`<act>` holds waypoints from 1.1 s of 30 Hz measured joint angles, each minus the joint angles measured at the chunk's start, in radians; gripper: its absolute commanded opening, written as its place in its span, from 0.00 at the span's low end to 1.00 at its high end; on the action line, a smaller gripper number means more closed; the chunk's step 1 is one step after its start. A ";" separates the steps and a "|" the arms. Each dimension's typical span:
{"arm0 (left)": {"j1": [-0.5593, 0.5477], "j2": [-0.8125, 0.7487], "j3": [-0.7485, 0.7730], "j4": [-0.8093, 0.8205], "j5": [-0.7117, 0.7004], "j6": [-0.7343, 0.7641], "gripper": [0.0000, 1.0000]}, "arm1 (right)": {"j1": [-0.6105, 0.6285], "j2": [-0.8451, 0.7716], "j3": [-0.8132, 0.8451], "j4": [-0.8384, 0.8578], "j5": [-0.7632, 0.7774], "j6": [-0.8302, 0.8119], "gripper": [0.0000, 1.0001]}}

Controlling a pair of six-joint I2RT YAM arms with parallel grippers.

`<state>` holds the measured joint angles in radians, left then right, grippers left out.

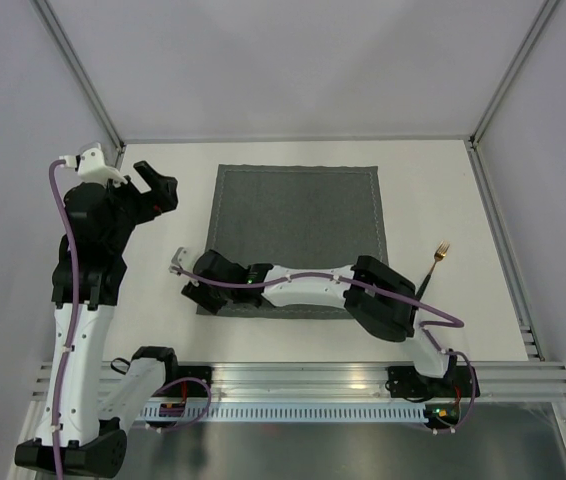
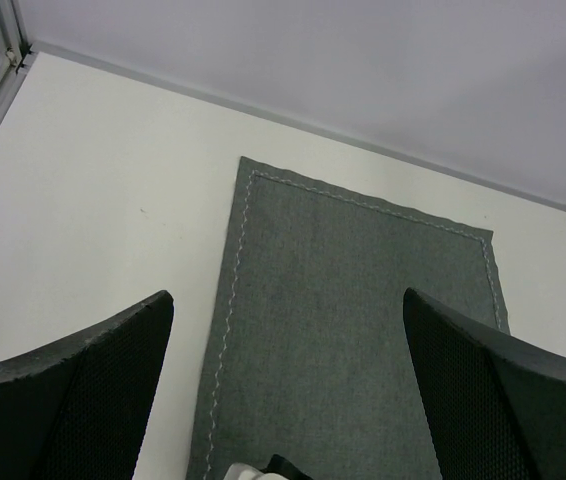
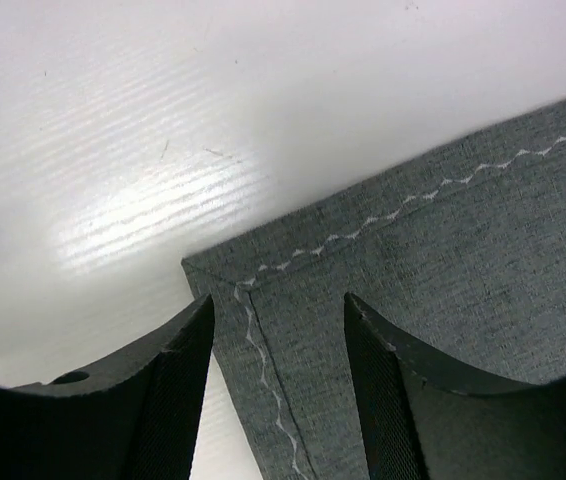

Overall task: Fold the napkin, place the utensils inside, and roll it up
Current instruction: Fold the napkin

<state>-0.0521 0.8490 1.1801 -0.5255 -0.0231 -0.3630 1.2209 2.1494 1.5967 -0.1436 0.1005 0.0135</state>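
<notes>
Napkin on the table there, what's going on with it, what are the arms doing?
The napkin lies flat and unfolded on the table. The right arm reaches across its near edge. The right gripper is poised at the near left corner with its jaws apart, and it is not yet pinching the cloth. The left gripper hangs open off the napkin's left side and holds nothing. The fork lies untouched to the right of the napkin.

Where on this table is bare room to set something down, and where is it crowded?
Free: the table right of the napkin, far of the fork; the patch left of the napkin, beside the left gripper; a thin strip beyond its far edge. Crowded: the napkin's near edge, where the right arm lies across it, right gripper at its near-left corner.
</notes>
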 measured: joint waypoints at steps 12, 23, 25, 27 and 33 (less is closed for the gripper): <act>0.000 0.001 0.006 -0.016 -0.002 0.014 1.00 | 0.074 0.132 0.140 -0.053 0.073 0.070 0.52; 0.000 -0.001 0.006 -0.020 -0.002 0.018 1.00 | 0.090 0.163 0.160 -0.098 0.119 0.095 0.47; 0.000 -0.003 0.006 -0.020 -0.002 0.018 1.00 | 0.089 0.172 0.161 -0.093 0.120 0.100 0.47; 0.000 -0.008 0.006 -0.021 -0.002 0.018 1.00 | 0.089 0.175 0.167 -0.094 0.120 0.100 0.47; 0.000 -0.014 0.006 -0.022 -0.002 0.026 1.00 | 0.087 0.177 0.168 -0.093 0.114 0.103 0.42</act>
<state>-0.0521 0.8352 1.1866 -0.5472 -0.0254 -0.3370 1.3083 2.3260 1.7645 -0.2367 0.2150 0.1162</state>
